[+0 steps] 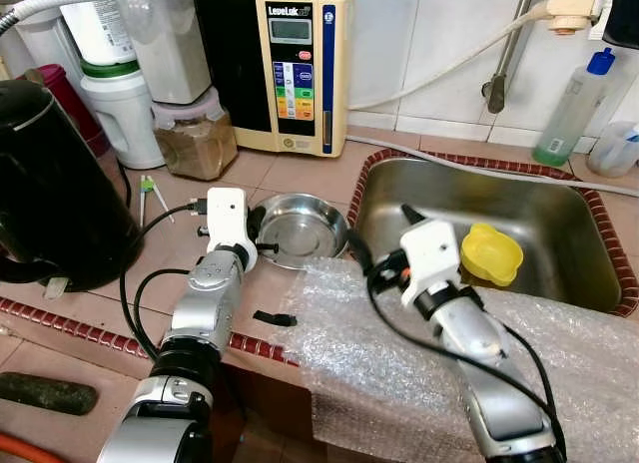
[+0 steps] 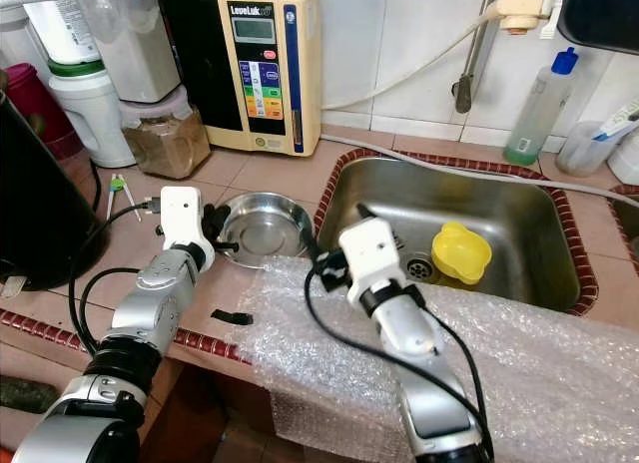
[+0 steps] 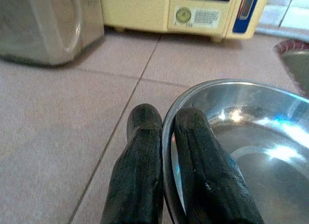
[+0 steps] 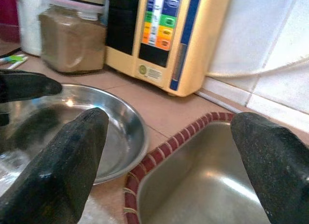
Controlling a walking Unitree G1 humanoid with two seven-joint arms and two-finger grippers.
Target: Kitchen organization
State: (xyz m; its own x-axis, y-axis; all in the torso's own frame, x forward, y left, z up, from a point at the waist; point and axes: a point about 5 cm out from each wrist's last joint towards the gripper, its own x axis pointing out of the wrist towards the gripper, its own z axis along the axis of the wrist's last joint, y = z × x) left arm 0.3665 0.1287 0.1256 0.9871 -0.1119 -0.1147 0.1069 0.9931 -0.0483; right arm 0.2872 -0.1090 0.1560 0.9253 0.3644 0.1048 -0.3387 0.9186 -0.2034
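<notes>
Steel bowl (image 1: 298, 230) sits on the tiled counter (image 1: 180, 245), just left of the sink (image 1: 559, 233), near the ionizer (image 1: 300, 64). Left gripper (image 3: 166, 125) is clenched on the bowl's left rim, one finger inside, one outside. Right gripper (image 4: 169, 132) hovers released over the sink's left edge, beside the bowl. A yellow cup (image 1: 490, 253) lies in the sink. Judgement: lift level, since a thin-rim pinch may slip; clear the raised sink border before moving right.

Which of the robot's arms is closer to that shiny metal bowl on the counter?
Left. The left tool pinches the steel bowl's rim, one finger inside and one outside. The right tool hangs open beside it, over the sink edge.
</notes>
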